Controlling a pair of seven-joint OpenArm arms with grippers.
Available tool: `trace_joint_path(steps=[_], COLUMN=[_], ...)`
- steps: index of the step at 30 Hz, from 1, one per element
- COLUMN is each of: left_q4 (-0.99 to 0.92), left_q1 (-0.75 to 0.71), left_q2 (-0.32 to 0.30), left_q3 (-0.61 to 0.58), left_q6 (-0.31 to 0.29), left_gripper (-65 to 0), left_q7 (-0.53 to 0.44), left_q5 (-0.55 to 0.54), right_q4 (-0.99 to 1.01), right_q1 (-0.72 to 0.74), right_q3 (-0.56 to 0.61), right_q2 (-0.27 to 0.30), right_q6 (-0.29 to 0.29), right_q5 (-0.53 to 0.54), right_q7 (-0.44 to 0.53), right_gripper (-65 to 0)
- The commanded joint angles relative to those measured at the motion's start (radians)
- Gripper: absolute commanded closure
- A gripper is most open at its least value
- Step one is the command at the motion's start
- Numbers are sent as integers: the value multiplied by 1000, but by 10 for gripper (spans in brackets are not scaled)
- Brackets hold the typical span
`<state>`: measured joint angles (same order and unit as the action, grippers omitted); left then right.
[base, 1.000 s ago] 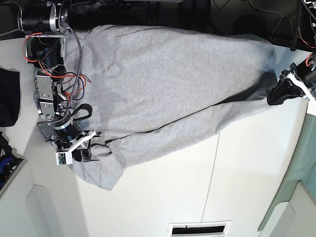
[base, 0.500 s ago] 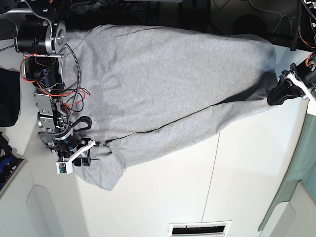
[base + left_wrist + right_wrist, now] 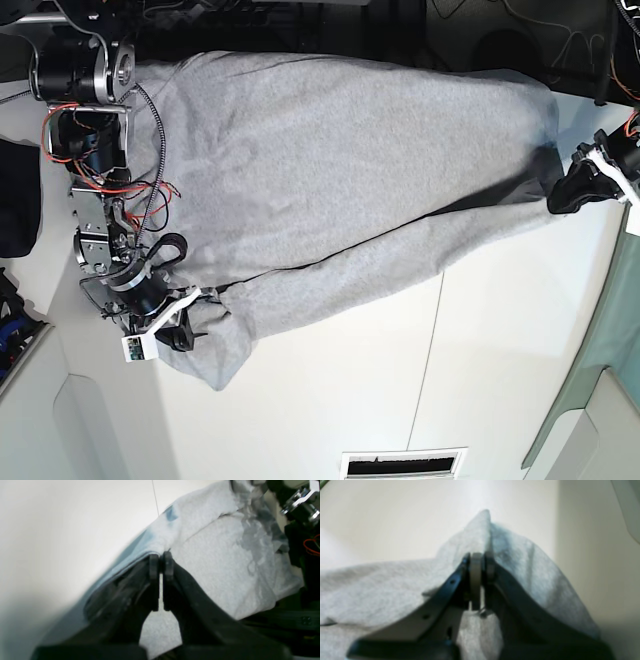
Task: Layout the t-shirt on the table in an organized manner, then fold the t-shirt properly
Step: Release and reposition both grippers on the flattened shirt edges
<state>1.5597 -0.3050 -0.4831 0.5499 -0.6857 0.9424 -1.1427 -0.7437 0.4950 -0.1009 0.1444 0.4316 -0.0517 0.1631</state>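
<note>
While pinched, t-shirt spans both jaws

A dark cloth bundle lies at the left edge, partly cropped.

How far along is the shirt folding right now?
Early. Done: both hands have a grip, the left hand and the right hand each shut on an edge of the t-shirt. In hand: spreading it between them across the table. Left: it lies slanted and bunched near the right hand, so flattening and every fold remain.
</note>
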Motion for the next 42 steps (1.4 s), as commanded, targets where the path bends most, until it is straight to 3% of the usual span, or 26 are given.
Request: trace_joint_path(steps=[1,4,8,11,12,15,16,17,21,22,27,29,32,33,38,42], left_q4=[17,17,-27,-142,-194,-340,-377,-408,-453,-451,-385,-343,-323,-323,-323,-323], left_q1=[3,27,143,263,303,389,404,413,410,398,272,212,164,154,101,66], left_q2=[-27,-53,-67,-90,-100,-120,-123,-123,-120,-121,-121,-119,-97,-85,-27,4], left_q3=[8,8,5,-13,-29,-87,-103,-117,-142,-142,-142,-142,-142,-142,-142,-142], left_q6=[-12,-12,-12,-7,8,16,16,16,9,-12,-12,-12,-12,-12,-12,-12], left_gripper=[0,0,0,0,-52,-264,-296,-301,-301,-301,-300,-299,-297,-280,-57,-39], left_q7=[-20,-89,-226,-259,-259,-257,-254,-245,-158,-126,-10,-18,-19,-19,-22,-22], left_q5=[-36,-2,184,254,267,298,299,298,261,229,6,-5,-5,3,19,18], right_q4=[-41,-69,-64,-35,-16,55,70,79,83,82,63,35,8,7,6,-15], right_q1=[23,44,140,236,268,328,333,332,277,255,111,50,-17,-30,-90,-143], right_q3=[-3,-3,-3,-3,-2,5,8,9,9,9,9,9,9,9,9,9], right_q2=[5,4,-16,-54,-64,-79,-78,-77,-74,-72,-72,-64,-47,-39,3,37], right_q6=[11,22,21,13,13,-13,-17,-16,-16,-11,-6,-9,-8,-8,-7,11], right_q5=[29,45,30,-10,-18,-11,-11,-12,26,46,69,72,81,76,-2,0], right_q7=[27,27,18,15,7,-31,-32,-32,-33,-33,-35,-27,-22,-22,-32,-32], right_gripper=[0,0,0,0,-38,-367,-422,-439,-438,-438,-425,-324,-38,0,0,0])
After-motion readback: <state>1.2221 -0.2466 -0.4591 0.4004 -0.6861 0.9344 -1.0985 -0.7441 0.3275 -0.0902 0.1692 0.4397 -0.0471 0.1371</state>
